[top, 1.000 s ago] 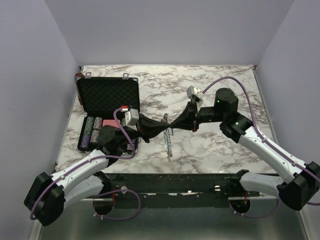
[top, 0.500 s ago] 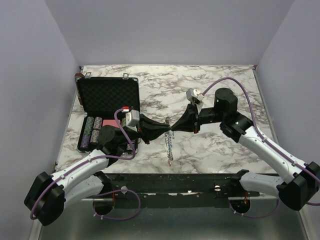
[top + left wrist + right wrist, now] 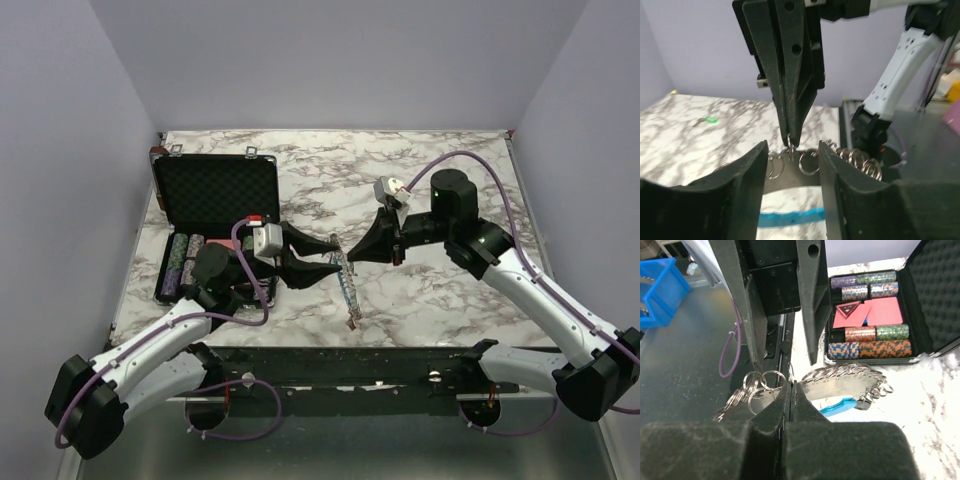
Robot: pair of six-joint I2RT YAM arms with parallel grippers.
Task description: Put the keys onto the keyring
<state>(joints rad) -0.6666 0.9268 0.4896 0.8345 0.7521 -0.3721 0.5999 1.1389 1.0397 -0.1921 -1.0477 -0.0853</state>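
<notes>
- Top view: my right gripper (image 3: pixel 350 255) is clenched on the upper end of the keyring (image 3: pixel 348 292). The chain trails from that pinch toward the near edge of the table (image 3: pixel 430 170), so its long axis runs roughly far to near. My left gripper (image 3: pixel 335 254) faces it from the left, almost tip to tip, jaws spread and grasping nothing. The case (image 3: pixel 215 185) sits behind the left arm. I can't pick out any key from up here.
- Left wrist: my own fingers (image 3: pixel 715 200) stand parted at the bottom. Between them the right arm's closed jaws come down from above and nip a single ring. The other rings string off to the right, and the light-blue section (image 3: pixel 785 218) lies below. A green key (image 3: pixel 711 120) rests on the marble off to the left of this view, well apart from both grippers.
- Right wrist: my closed tips sit among the rings, with loops on either side. The left jaws stand apart above them, and poker chips (image 3: pixel 867 290) show in the case beyond.
- My read: the ring is pinned and presented. The key lies away from it, so the free left arm should fetch it.
</notes>
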